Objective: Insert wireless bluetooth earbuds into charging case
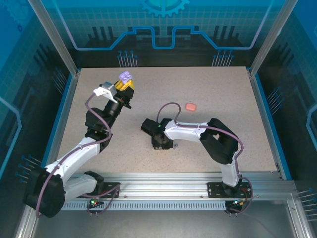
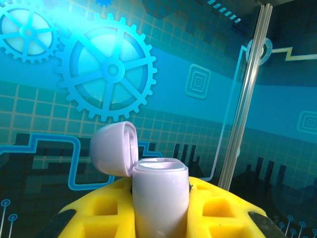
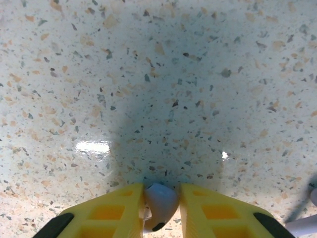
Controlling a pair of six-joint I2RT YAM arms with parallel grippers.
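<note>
top view: the left hand (image 1: 126, 86) is clamped on the purple case (image 1: 127, 76) and holds it raised off the counter (image 1: 223, 89), with the case open. the right hand (image 1: 161, 143) points down, low over the counter, to the right of the purple case and nearer the arm bases. a pink case (image 1: 190, 106), apparently shut, lies on the counter well to the right of the purple case.

left wrist view: the purple case stands upright between the yellow fingers (image 2: 106, 210). its lid (image 2: 115, 148) is tipped back to the left and the mouth faces up, unobstructed. the wells inside cannot be made out from this angle.

right wrist view: the right hand is narrow, its fingers (image 3: 116, 210) pinching a pale purple earbud (image 3: 159, 198) close over the speckled counter. whether the bud is clear of the surface cannot be told.

assessment of the step: the bud appears gripped and due for carrying to the purple case.
- lift it straight up before travelling.
- approach the purple case from its right, the side away from the lid.
- bring the stem down over a well and let go only once the bud is seated.
- the left hand should keep the case level and steady.

edges and room:
- the counter between the right hand and the purple case is open, and the pink case lies off that line.
- the raised lid is the nearest obstruction.
- a frame post (image 1: 74, 69) stands to the right of the purple case in the left wrist view, well back and not crowding it.
</note>
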